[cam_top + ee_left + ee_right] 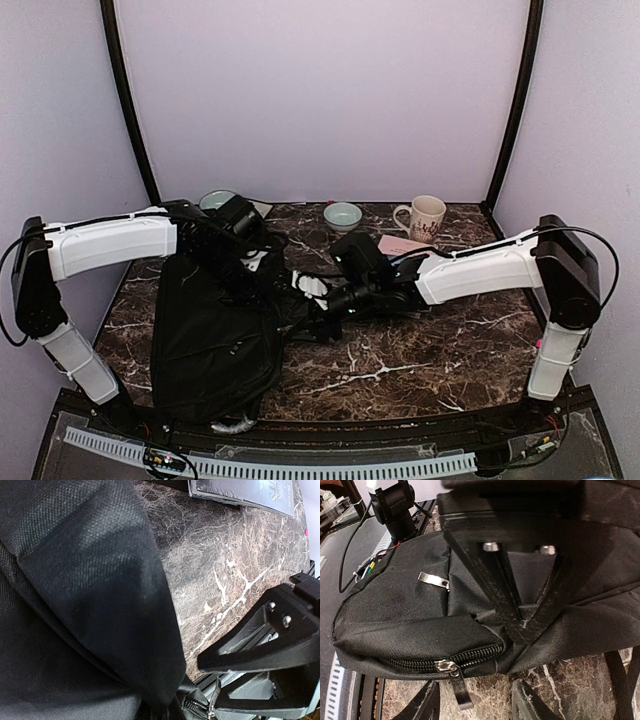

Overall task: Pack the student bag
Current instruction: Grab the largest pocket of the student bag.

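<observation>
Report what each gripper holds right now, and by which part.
The left gripper is shut on a fold of the large black fabric backpack by its zipper. The right gripper is part open at the backpack's hanging zipper pull; it holds nothing.

no text is legible; the book cover lettering is blurred.

Marble table; student bag, bowls, mug.

Black student bag lies flat on the table's left side.
</observation>
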{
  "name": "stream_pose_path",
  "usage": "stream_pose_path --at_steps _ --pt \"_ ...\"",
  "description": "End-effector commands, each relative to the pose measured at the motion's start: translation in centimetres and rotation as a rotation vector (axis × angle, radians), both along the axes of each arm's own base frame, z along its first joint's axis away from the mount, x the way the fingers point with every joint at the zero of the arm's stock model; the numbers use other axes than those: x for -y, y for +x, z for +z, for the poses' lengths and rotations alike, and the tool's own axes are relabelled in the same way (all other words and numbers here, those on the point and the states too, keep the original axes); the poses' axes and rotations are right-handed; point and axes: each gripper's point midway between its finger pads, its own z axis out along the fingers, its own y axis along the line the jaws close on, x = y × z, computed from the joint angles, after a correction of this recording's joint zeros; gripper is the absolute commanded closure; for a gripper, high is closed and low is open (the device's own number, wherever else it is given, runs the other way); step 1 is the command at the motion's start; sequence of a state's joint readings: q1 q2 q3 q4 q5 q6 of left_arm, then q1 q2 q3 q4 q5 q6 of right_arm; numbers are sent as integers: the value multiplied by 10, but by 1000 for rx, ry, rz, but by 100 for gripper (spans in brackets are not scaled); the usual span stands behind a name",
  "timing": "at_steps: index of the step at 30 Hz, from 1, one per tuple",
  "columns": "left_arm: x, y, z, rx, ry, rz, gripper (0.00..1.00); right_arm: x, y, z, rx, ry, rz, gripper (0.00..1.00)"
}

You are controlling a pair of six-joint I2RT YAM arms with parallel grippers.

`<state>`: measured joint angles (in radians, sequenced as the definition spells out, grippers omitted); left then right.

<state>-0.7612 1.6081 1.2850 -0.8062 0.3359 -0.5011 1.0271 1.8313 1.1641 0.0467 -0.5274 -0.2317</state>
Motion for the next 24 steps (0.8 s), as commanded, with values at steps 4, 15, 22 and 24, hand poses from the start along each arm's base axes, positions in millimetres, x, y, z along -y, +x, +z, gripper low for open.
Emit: stream_pose_path --at_steps 4,15,22,24 --pt "6 -9 21 21 -89 -34 100 -18 -4 13 17 73 23 58" --pt "4 -12 26 35 -95 -60 100 -22 -11 2 -19 62 55 83" --pt "4 -12 24 30 -91 -54 100 -25 -8 12 -11 74 49 93" --pt "5 -11 24 31 -92 -53 100 -24 -9 17 -4 76 54 92"
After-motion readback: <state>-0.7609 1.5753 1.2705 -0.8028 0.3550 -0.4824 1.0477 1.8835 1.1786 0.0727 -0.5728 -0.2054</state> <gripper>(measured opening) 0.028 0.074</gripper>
